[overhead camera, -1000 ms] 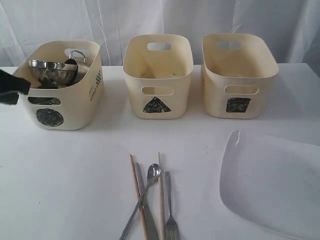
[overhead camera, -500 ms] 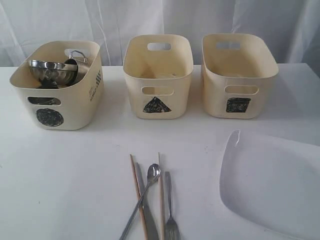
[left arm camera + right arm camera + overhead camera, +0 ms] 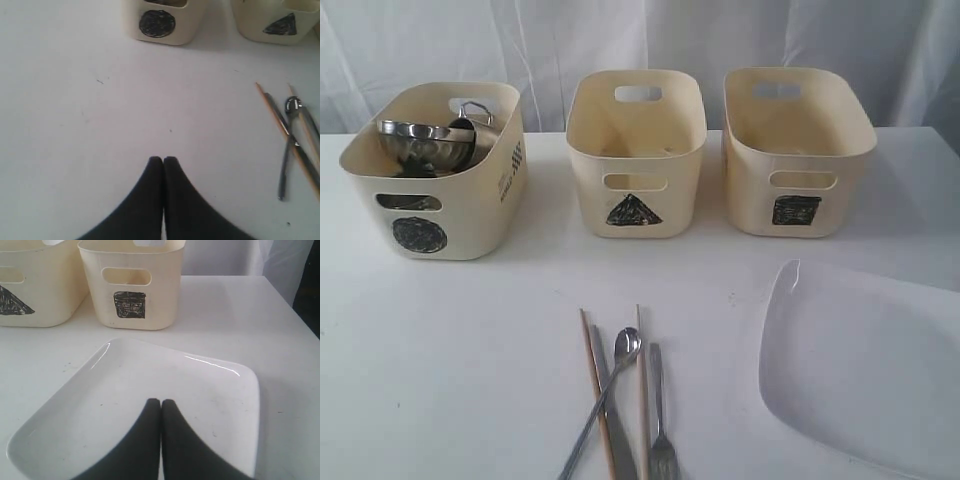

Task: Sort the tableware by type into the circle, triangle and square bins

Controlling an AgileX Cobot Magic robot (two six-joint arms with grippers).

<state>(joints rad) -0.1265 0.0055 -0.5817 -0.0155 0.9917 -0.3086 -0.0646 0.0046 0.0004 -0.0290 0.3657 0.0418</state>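
Observation:
Three cream bins stand in a row at the back: the circle bin (image 3: 435,195) at left, the triangle bin (image 3: 635,150) in the middle, the square bin (image 3: 795,150) at right. The steel bowl (image 3: 423,143) and the steel mug (image 3: 472,114) rest inside the circle bin. Near the front edge lie two wooden chopsticks (image 3: 597,390), a steel spoon (image 3: 620,352), a knife (image 3: 612,405) and a fork (image 3: 660,415). The large white plate (image 3: 865,365) lies at the front right. My left gripper (image 3: 163,160) is shut over bare table. My right gripper (image 3: 160,402) is shut above the plate (image 3: 150,390). The small white bowl is out of view.
A white curtain (image 3: 640,40) hangs behind the bins. The table (image 3: 450,350) is white; its right edge shows in the right wrist view. Neither gripper shows in the exterior view.
The left gripper, seen a second ago beside the circle bin's left wall, has drawn back out of the exterior view. Nothing else has moved.

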